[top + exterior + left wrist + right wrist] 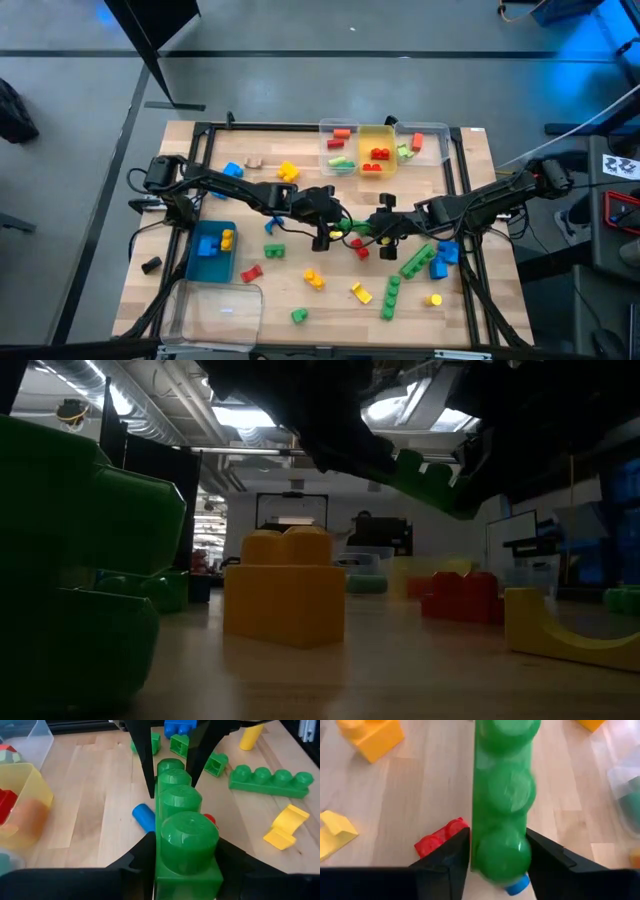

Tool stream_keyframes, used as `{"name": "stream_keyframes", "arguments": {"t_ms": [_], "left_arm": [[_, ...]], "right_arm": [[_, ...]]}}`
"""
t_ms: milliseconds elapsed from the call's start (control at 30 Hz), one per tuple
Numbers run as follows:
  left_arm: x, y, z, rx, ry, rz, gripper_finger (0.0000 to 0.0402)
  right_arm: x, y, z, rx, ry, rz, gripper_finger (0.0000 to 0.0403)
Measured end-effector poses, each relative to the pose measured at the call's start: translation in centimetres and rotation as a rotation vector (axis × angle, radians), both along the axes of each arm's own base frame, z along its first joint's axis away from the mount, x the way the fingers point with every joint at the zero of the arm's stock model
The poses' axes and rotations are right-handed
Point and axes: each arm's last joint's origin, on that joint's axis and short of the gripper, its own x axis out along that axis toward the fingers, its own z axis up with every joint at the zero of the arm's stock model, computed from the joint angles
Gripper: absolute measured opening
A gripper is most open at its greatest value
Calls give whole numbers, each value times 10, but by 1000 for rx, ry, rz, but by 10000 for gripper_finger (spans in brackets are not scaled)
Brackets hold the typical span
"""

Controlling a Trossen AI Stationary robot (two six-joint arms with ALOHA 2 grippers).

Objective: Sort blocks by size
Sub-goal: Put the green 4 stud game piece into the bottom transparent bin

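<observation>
On my overhead feed, the left gripper (322,228) sits at the table's middle, its fingers pinching 1 end of a long green bar (362,228). That bar hangs above the wood, over a small blue cylinder (144,816) and a red brick (440,838). The right gripper (388,228) meets it from the other side, releasing the bar's opposite end. Loose blocks (403,280) lie scattered to the right, and others fill the bins (377,150) at the far edge.
</observation>
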Motion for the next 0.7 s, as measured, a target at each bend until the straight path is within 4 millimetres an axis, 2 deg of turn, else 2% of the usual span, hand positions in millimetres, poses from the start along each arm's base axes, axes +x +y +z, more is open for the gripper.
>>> {"name": "stream_keyframes", "arguments": {"t_ms": [200,367,533,700], "left_arm": [[-15,0,16,-25,46,6,123],[-39,-8,32,-85,144,-20,123],[-75,-28,56,-234,245,-126,123],[-117,-52,81,-457,380,-224,123]], "right_arm": [[-1,1,-1,22,17,21,231],[-2,5,-2,134,54,115,257],[-4,10,-2,288,95,186,261],[-4,11,-2,318,105,195,261]]}}
